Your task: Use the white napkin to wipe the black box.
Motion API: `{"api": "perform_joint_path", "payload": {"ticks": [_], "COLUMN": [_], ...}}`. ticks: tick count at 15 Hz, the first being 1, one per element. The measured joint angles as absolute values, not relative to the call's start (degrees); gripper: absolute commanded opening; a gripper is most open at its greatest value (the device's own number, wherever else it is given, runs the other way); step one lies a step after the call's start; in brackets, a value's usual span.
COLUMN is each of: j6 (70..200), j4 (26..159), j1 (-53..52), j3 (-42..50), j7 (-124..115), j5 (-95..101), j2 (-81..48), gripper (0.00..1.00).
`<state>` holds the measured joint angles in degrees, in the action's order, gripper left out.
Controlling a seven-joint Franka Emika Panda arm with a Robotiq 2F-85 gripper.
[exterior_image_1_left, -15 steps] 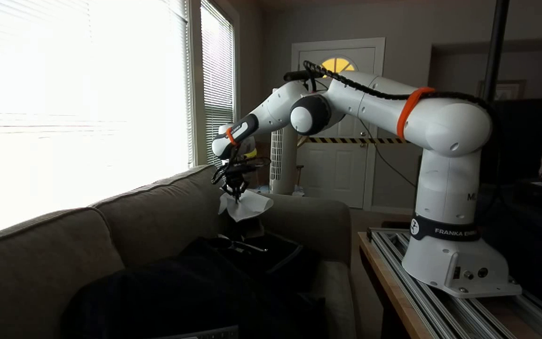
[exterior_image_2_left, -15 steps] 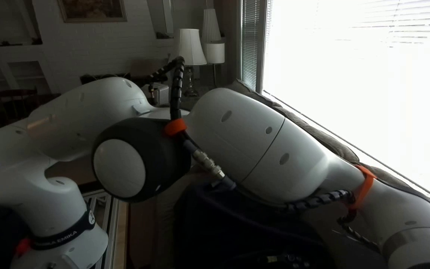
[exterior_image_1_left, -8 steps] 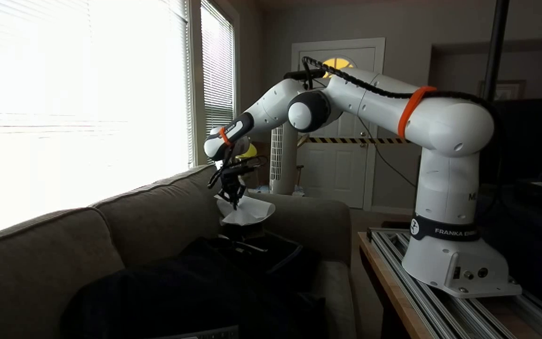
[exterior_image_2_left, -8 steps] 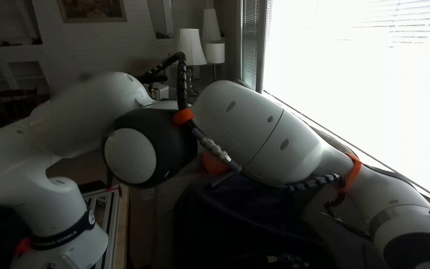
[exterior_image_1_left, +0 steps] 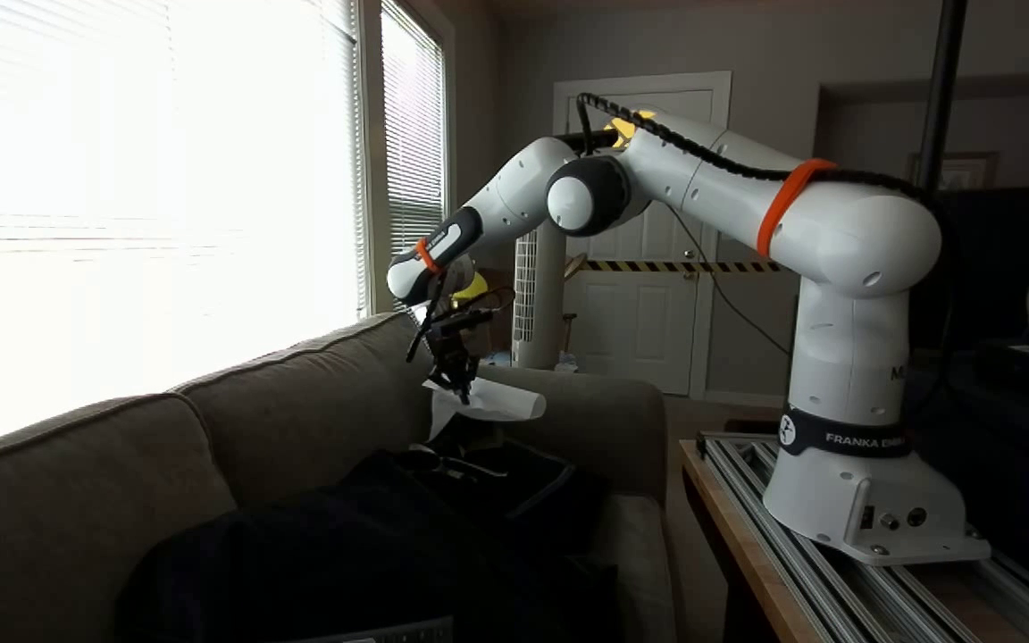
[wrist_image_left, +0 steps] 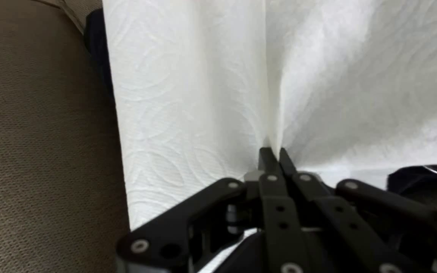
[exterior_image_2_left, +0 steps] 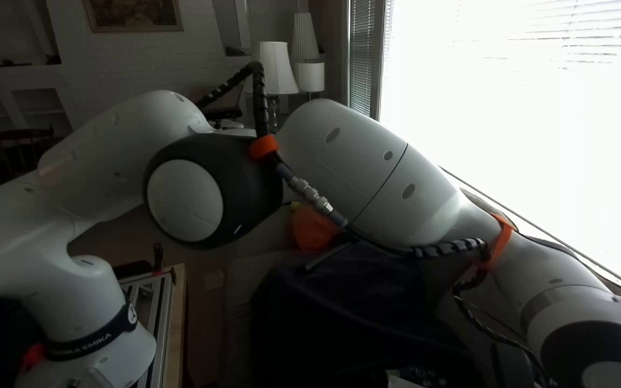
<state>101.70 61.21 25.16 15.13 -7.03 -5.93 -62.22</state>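
The white napkin [wrist_image_left: 188, 94], an embossed sheet, is pinched into a fold between the fingertips of my gripper [wrist_image_left: 278, 153], which is shut on it. It spreads out on both sides of the fingers in the wrist view. In an exterior view the napkin [exterior_image_1_left: 501, 402] hangs under the gripper [exterior_image_1_left: 465, 397], one corner drooping, above the black box [exterior_image_1_left: 345, 554]. This box is a small dark thing on a large dark mass of cloth on the sofa, its edges hard to make out in the shade. Whether napkin and box touch, I cannot tell.
The grey-beige sofa [exterior_image_1_left: 300, 429] has its backrest along the window and an armrest [exterior_image_1_left: 604, 420] behind the napkin. Small shiny items [exterior_image_1_left: 470, 466] lie on the dark mass. An orange object [exterior_image_2_left: 313, 229] shows below the arm. A wooden table edge [exterior_image_1_left: 729, 536] bears the robot base.
My gripper has come down a little, first shifting slightly left and then right in an exterior view, with the napkin swinging along in its grip. The arm's elbow has risen.
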Motion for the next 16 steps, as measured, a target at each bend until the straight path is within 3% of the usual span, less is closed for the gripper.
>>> {"api": "perform_joint_path", "payload": {"ticks": [16], "j6": [120.4], "j4": [61.7], "j1": [24.2], "j3": [21.2], "j7": [-36.2], "j5": [-5.4], "j2": [-63.7], "gripper": [0.00]}}
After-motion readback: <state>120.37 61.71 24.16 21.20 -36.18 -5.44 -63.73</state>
